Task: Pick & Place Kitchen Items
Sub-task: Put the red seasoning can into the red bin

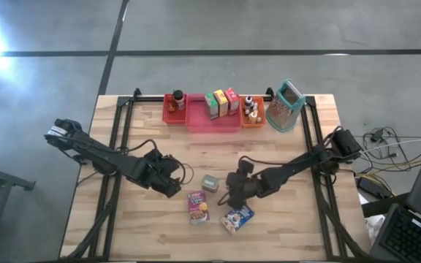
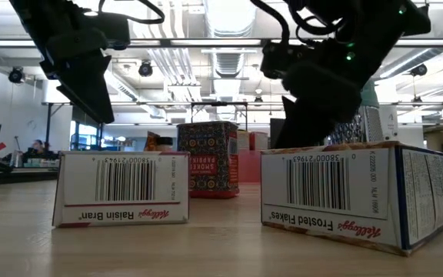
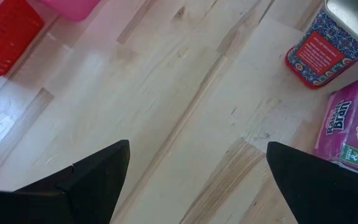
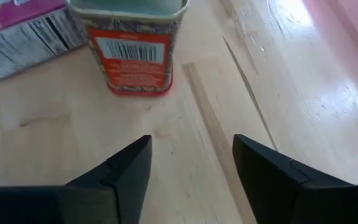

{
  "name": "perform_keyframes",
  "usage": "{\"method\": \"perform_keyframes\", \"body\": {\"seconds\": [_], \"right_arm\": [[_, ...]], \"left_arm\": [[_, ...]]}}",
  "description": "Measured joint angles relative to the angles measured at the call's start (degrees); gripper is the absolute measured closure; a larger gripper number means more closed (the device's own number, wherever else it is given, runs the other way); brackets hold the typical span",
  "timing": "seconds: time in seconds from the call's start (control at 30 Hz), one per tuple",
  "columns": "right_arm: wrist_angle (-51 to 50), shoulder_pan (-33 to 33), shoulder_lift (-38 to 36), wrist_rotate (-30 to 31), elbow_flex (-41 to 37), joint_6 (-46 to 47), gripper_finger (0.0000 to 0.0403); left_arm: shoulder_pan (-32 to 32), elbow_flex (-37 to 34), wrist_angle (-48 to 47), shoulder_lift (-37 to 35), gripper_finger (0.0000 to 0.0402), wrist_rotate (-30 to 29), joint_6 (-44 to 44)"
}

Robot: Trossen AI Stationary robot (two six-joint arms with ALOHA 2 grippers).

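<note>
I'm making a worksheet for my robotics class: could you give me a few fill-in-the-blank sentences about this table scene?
1. The purple box reads Raisin ____.
2. The blue box reads Frosted ____.
3. The small tin stands between the left gripper and the ____ gripper.
4. The metal grater stands beside the ____ tray.

Missing words: Bran; Flakes; right; orange
</note>
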Motion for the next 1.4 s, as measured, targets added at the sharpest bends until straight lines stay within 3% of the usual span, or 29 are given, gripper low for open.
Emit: {"method": "perform_keyframes", "body": {"seconds": [0.63, 0.8, 1.17, 1.4], "right_arm": [[10.1, 0.3, 0.4, -3.0, -1.0, -1.5, 0.0068], [13.3, 0.3, 3.3, -2.9, -1.1, -2.5, 0.0049], [19.3, -0.4, 11.1, -1.6, 1.6, -4.5, 0.0064], [21.1, -1.9, 12.3, -1.2, 2.6, -5.2, 0.0073]], "left_arm": [[0.0, 0.0, 0.1, 0.0, 0.0019, 0.0, 0.0], [0.0, 0.0, 0.0, 0.0, 0.0019, 0.0, 0.0], [0.0, 0.0, 0.5, 0.0, 0.0019, 0.0, 0.0], [0.0, -0.1, 0.6, 0.0, 0.0019, 0.0, 0.0]]}}
